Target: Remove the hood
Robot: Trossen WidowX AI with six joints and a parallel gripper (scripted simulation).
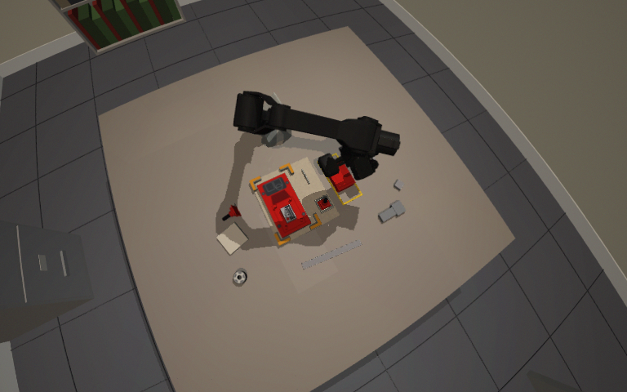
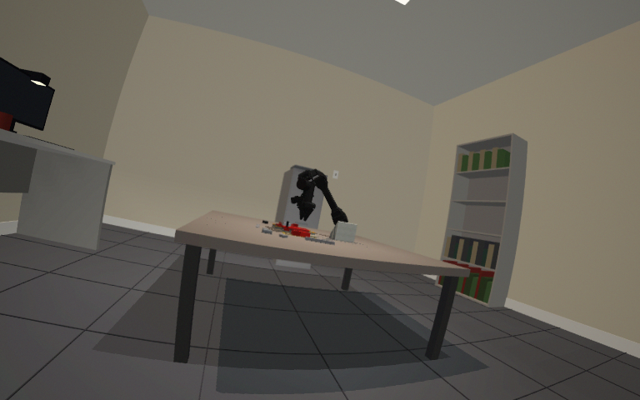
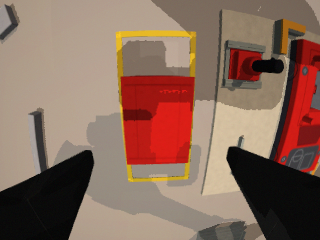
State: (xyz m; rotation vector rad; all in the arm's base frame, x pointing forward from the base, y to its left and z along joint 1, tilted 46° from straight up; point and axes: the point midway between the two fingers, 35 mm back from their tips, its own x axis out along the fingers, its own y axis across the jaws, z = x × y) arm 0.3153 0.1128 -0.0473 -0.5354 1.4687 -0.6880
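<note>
The red hood lies flat on the table inside the yellow marked rectangle, filling its lower part. My gripper is open and hangs above the hood, with a finger on either side of it and clear of it. The red toy car sits without its hood between orange corner brackets on a beige mat, to the left of the marked area.
A small red block with a black knob stands on the mat beside the car. A grey bolt-shaped part, a small grey angle bracket, a grey ruler, a white tile and a small wheel lie around.
</note>
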